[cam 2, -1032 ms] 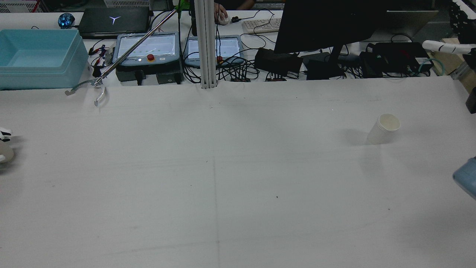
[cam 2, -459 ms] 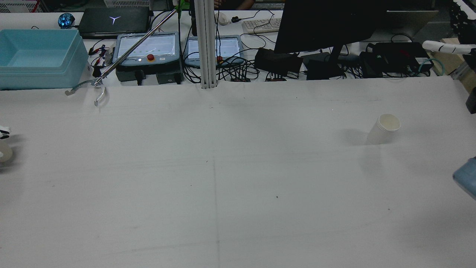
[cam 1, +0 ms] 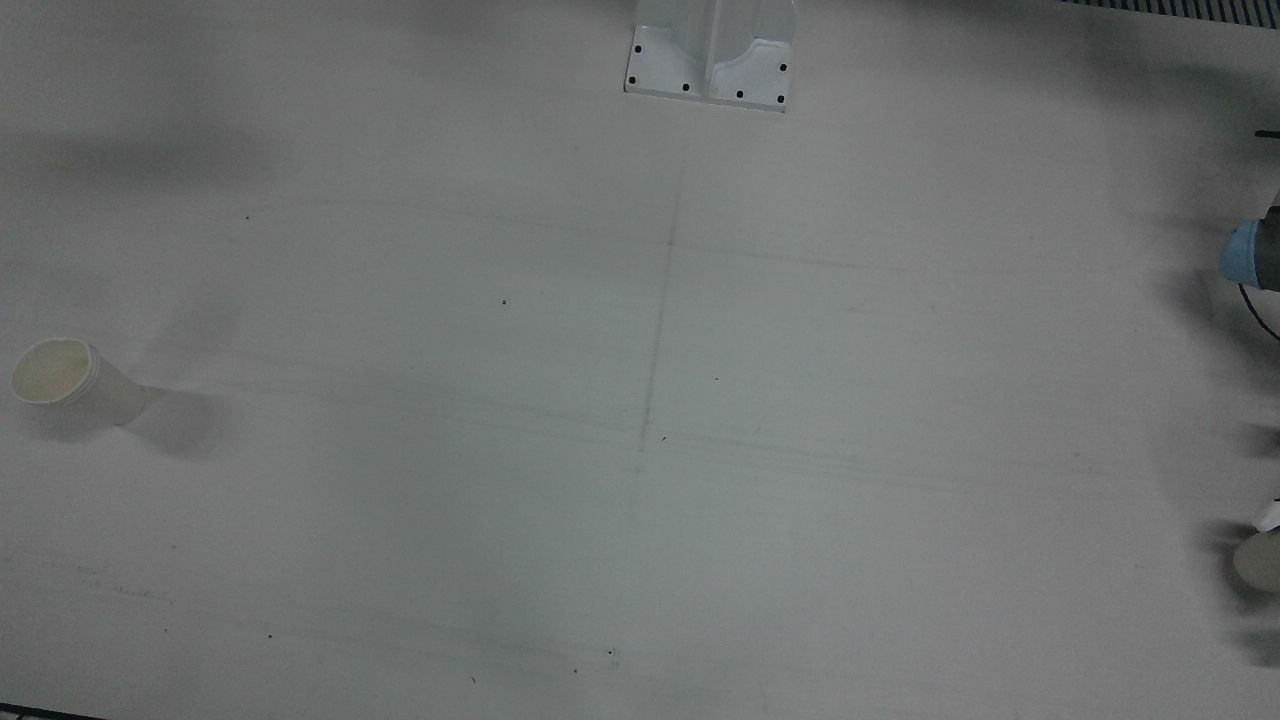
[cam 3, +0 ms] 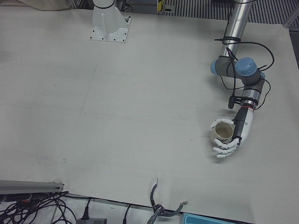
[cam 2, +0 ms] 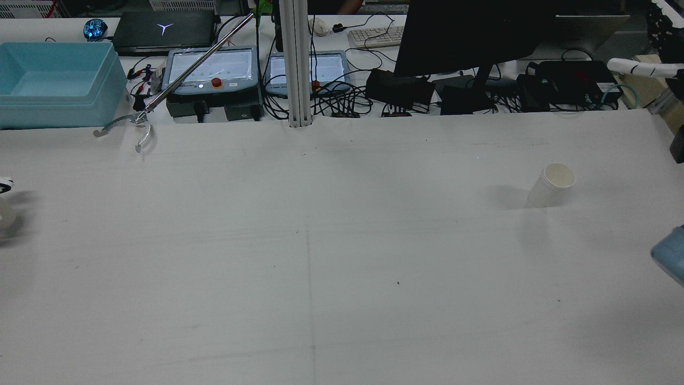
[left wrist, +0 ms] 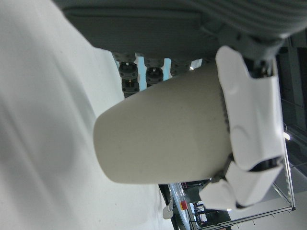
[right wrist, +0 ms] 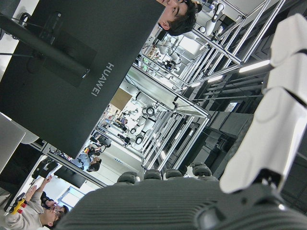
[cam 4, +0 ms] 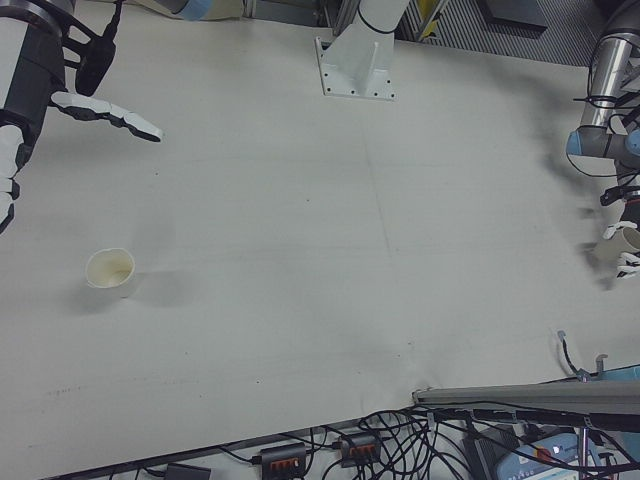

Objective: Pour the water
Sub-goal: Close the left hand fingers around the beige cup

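White lettering reads HUAWEI down the black monitor [right wrist: 72, 67] in the right hand view. Only the left-front view shows the left hand [cam 3: 230, 140] whole, fingers wrapped round an upright paper cup [cam 3: 223, 133] near the table's [cam 3: 140, 116] left edge — in the rear view just a sliver remains, slid further out of frame than a second ago. The second cup [cam 2: 552, 185] stands alone on the right half. The right hand [cam 4: 45, 85] hovers empty, fingers spread — well apart from it.
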You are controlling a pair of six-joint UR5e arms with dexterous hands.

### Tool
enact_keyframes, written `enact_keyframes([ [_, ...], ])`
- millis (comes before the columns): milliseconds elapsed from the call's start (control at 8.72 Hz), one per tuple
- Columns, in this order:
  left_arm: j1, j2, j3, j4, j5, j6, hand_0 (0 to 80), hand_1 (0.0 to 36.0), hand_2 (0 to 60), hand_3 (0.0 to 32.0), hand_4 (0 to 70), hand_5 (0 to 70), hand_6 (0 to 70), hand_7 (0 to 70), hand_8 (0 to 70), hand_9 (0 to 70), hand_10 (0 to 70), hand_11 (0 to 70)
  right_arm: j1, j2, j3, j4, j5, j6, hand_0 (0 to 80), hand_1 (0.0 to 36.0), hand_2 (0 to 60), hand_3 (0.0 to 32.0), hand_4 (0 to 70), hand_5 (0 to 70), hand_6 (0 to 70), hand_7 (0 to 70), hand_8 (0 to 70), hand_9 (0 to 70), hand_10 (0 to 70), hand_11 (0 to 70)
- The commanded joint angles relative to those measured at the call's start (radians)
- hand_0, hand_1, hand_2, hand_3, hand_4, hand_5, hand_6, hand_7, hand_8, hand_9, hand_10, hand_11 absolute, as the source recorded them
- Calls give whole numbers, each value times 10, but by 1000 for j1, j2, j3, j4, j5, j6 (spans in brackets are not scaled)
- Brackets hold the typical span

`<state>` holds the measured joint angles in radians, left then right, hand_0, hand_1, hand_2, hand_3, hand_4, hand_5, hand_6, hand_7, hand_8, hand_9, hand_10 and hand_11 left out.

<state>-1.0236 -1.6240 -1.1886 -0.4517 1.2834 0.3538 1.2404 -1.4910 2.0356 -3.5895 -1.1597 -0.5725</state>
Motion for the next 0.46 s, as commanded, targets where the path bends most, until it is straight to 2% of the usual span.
enact_keyframes([
  [0,0,6,-5,5,2,-25,370,85,455,0,525,700,338,369,192,273,151,213,1,2,2,0,0,2,462,145,134,0,28,0,0,0,0,20,0,3],
  [115,-1,6,-6,5,1,-26,278,43,370,0,547,700,356,385,206,291,158,219,1,2,0,0,0,2,463,145,134,0,27,0,0,0,0,20,0,3],
  [229,-1,6,-9,8,2,-27,209,14,322,0,570,700,368,397,213,301,162,222,1,2,2,0,0,3,463,145,137,0,27,0,0,0,0,19,0,4],
  [344,-1,6,-13,14,2,-27,263,5,275,0,606,700,368,394,212,298,162,222,1,2,2,0,0,5,462,146,140,0,27,0,0,0,0,20,0,3],
])
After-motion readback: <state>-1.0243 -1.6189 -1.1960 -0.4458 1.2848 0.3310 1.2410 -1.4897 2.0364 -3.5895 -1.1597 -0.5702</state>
